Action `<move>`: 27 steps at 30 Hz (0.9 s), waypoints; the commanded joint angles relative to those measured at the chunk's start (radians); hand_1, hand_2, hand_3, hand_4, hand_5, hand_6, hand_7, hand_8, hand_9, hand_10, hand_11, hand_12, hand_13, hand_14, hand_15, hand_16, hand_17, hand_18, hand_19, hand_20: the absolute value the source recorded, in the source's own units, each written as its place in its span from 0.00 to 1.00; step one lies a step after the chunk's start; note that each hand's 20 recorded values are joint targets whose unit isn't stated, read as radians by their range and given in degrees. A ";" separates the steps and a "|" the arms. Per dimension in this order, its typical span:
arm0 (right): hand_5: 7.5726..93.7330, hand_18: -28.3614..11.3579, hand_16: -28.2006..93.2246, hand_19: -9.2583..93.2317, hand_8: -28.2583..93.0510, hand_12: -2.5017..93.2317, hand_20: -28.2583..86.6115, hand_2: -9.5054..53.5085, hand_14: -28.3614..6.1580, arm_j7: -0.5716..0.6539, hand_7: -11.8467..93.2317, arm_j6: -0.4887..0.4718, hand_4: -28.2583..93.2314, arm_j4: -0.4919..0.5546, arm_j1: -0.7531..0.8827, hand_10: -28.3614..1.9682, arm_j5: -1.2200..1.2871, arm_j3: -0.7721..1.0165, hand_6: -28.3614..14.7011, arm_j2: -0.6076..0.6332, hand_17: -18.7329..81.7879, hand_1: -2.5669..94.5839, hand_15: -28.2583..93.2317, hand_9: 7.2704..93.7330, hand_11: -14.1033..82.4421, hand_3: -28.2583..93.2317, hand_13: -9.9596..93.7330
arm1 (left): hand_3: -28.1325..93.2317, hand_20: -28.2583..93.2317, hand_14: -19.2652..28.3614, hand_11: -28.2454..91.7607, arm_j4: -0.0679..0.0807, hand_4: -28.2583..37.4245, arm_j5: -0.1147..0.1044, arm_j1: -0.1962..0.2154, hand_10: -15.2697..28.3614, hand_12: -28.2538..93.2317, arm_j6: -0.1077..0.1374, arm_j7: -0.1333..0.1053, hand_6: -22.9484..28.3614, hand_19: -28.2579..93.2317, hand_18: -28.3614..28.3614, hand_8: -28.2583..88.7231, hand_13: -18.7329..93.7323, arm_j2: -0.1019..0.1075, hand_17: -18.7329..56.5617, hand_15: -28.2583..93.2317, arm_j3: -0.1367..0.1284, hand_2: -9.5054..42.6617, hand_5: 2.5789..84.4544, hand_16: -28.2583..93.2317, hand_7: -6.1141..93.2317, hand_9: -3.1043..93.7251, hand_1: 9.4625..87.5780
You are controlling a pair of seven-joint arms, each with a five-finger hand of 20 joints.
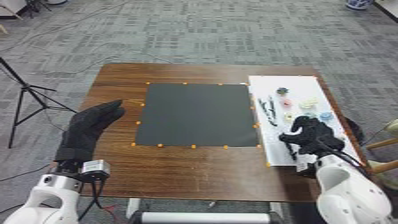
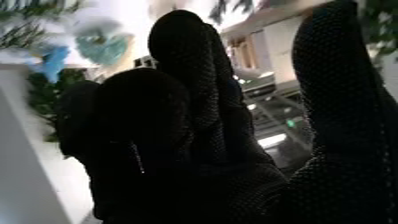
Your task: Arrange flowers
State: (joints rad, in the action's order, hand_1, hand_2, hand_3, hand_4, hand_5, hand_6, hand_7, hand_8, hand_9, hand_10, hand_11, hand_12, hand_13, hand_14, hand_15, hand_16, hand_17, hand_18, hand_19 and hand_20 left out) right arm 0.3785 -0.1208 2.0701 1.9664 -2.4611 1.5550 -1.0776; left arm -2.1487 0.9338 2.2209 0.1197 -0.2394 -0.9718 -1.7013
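In the head view, my right hand (image 1: pixel 314 138) is over the near part of the white board (image 1: pixel 279 142), its fingers loosely bent and apart from the thumb. Flower pieces lie farther up the board: a dark green one (image 1: pixel 282 91), a pink one (image 1: pixel 287 103), a pale yellow one (image 1: pixel 308 103) and a blue one (image 1: pixel 326 116). My left hand (image 1: pixel 89 125) is open at the table's left side. The right wrist view has my right hand (image 2: pixel 213 150) with nothing visible between fingers and thumb; a blue flower (image 2: pixel 53 62), a teal flower (image 2: pixel 102 45) and green foliage (image 2: pixel 55 97) are beyond it.
A black mat (image 1: pixel 195 115) with orange markers around its edge lies mid-table, left of the white board. Thin dark and white stems (image 1: pixel 269 111) lie along the board's left side. A black tripod (image 1: pixel 27 90) stands on the floor left of the wooden table (image 1: pixel 178 175).
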 commanded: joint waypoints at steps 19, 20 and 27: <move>0.33 0.40 0.54 1.00 0.16 0.63 0.62 0.00 0.75 0.128 0.61 -0.314 0.13 -0.016 0.003 0.56 0.157 0.006 0.52 -0.011 0.79 0.62 0.68 0.84 0.42 0.67 0.96 | 0.79 0.37 0.77 0.38 -0.020 0.00 0.010 0.036 0.67 0.33 -0.031 0.029 0.49 0.32 0.72 0.17 0.51 -0.032 0.30 0.33 -0.025 0.14 0.59 0.25 0.18 0.54 0.15; 0.32 0.40 0.54 1.00 0.16 0.65 0.62 0.00 0.75 0.128 0.62 -0.321 0.14 -0.012 0.005 0.56 0.151 0.008 0.52 -0.013 0.78 0.64 0.68 0.85 0.41 0.66 0.96 | 0.79 0.37 0.77 0.38 -0.021 0.00 0.012 0.038 0.67 0.33 -0.035 0.033 0.49 0.32 0.72 0.17 0.51 -0.034 0.30 0.33 -0.028 0.14 0.59 0.25 0.18 0.54 0.15; 0.36 0.44 0.52 1.00 0.39 0.65 0.59 0.00 0.77 0.111 0.64 -0.185 0.15 -0.021 0.021 0.62 0.254 0.009 0.55 -0.019 0.81 0.69 0.67 0.89 0.40 0.68 0.98 | 0.79 0.37 0.77 0.38 -0.017 0.01 0.026 0.026 0.67 0.33 -0.066 0.059 0.49 0.32 0.72 0.17 0.50 -0.044 0.30 0.33 -0.021 0.14 0.59 0.25 0.18 0.54 0.15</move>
State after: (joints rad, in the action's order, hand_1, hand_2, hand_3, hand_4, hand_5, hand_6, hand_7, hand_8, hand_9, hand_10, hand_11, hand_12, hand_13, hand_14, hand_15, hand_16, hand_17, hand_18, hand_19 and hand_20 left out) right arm 0.4787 -0.4055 2.0910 1.9218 -2.2930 1.5792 -1.0834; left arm -2.1605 0.9426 2.2509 0.0884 -0.2093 -0.9982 -1.7266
